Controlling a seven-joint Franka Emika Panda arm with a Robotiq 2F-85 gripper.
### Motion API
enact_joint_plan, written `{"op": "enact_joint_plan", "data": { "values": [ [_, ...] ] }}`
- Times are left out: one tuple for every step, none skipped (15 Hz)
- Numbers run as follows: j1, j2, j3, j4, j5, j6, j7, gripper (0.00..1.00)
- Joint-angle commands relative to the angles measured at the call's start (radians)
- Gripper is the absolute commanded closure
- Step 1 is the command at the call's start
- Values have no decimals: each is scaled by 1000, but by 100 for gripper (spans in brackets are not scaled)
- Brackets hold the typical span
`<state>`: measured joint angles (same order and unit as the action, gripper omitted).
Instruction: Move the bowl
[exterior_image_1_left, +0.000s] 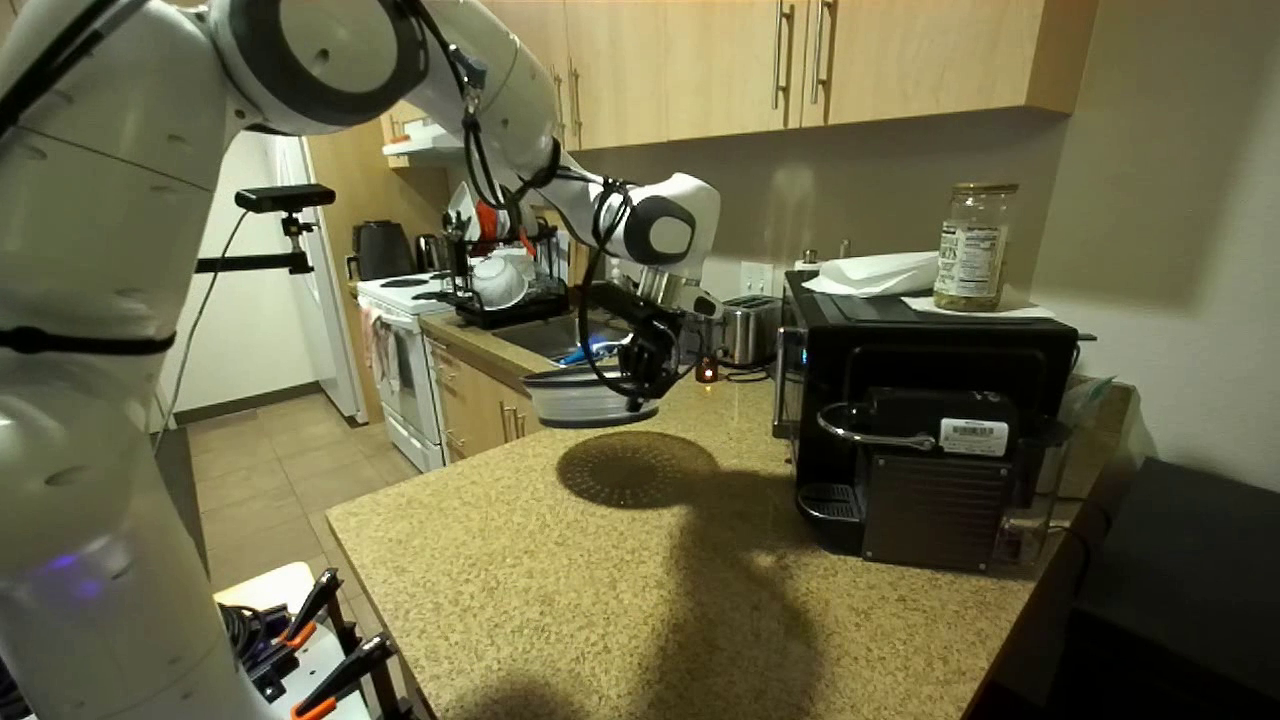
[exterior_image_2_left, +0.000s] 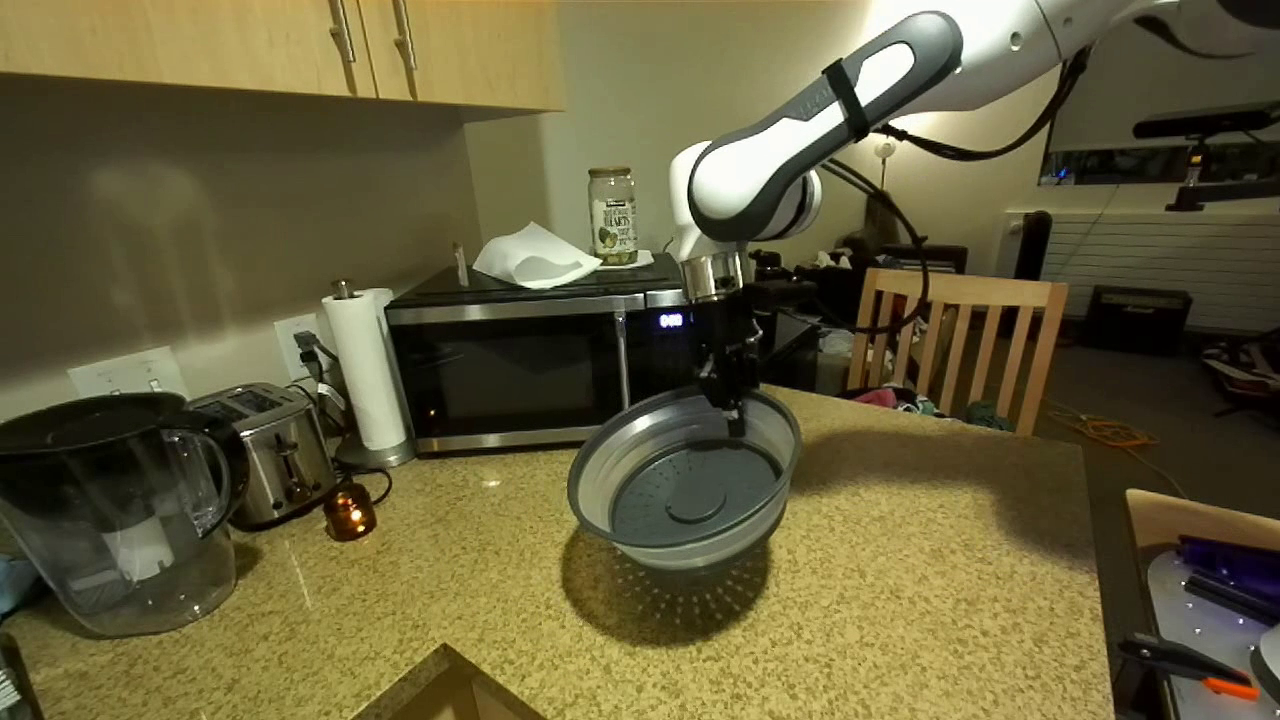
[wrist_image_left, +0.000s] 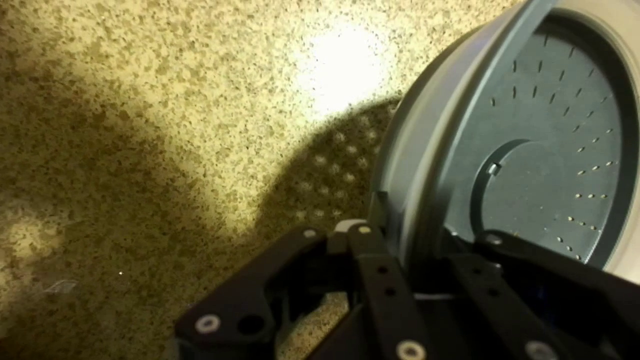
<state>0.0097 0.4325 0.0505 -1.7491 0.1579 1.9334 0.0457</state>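
The wide, shallow bowl (exterior_image_1_left: 580, 402) is grey-blue inside with pale sides and has small holes in its base. In both exterior views it hangs above the speckled counter (exterior_image_1_left: 500, 540), apart from it, with its shadow below. In an exterior view the bowl (exterior_image_2_left: 695, 490) looks tilted. My gripper (exterior_image_2_left: 735, 415) points down with its fingers on either side of the bowl's wall, shut on the rim. In the wrist view the gripper (wrist_image_left: 412, 225) has one finger outside and one inside the bowl (wrist_image_left: 540, 175). The inner fingertip is largely hidden there.
A black microwave (exterior_image_2_left: 520, 375) stands behind the bowl, with a jar (exterior_image_2_left: 612, 215) and paper on top. A coffee machine (exterior_image_1_left: 935, 480) stands beside it. A toaster (exterior_image_2_left: 275, 455), amber candle glass (exterior_image_2_left: 350, 512), paper towel roll (exterior_image_2_left: 365, 370) and water pitcher (exterior_image_2_left: 110, 520) line the counter.
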Motion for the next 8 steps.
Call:
{"op": "enact_joint_plan", "data": {
  "values": [
    [-29, -101, 9, -145, 73, 62, -84, 97],
    [-33, -114, 9, -168, 88, 73, -99, 97],
    [-37, -128, 8, -190, 100, 81, -114, 97],
    [-42, -140, 7, -212, 114, 90, -128, 97],
    [-46, -153, 5, -233, 127, 95, -141, 97],
    [-49, -167, 3, -253, 135, 102, -150, 97],
    [-54, -182, 0, -277, 144, 110, -160, 97],
    [-58, -196, -2, -297, 152, 116, -168, 97]
  ]
}}
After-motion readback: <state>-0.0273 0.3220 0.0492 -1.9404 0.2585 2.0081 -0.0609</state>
